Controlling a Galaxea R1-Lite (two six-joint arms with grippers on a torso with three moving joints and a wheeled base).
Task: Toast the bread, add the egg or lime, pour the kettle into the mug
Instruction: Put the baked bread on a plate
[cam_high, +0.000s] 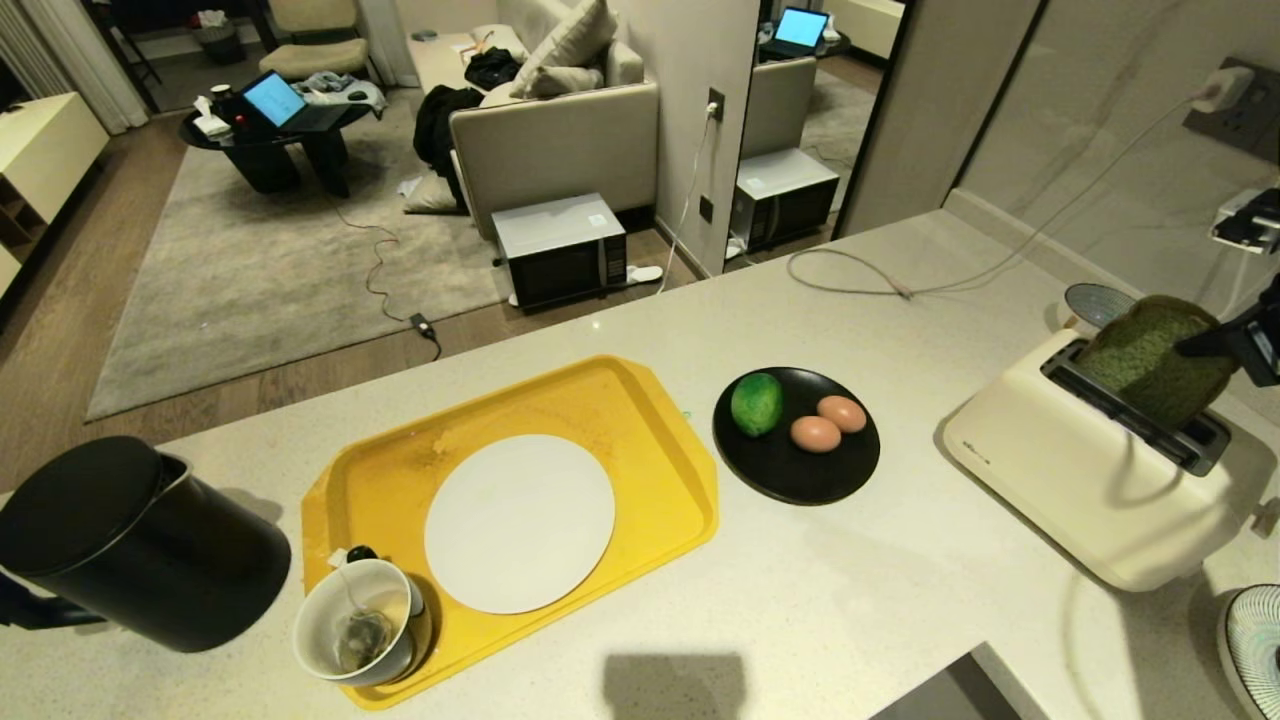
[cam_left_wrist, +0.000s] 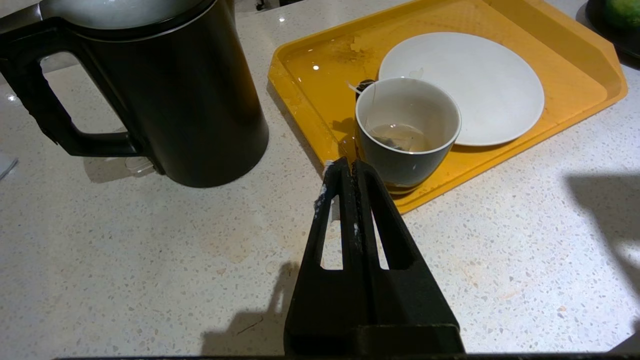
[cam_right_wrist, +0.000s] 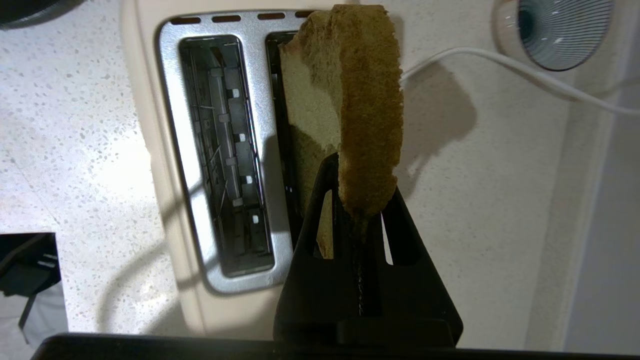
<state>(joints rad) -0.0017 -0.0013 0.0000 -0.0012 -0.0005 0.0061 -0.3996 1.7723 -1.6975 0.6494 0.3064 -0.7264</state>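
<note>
R gripper (cam_right_wrist: 360, 200) clamped on bread (cam_right_wrist: 367, 100)

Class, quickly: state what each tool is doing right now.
Left tool: closed, empty, above the counter near the mug.
Right tool: closed on the bread, over the toaster.

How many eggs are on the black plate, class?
2. Both eggs lie side by side on the black plate, right of the lime: one nearer the counter's front, one just behind it. None looks hidden.
</note>
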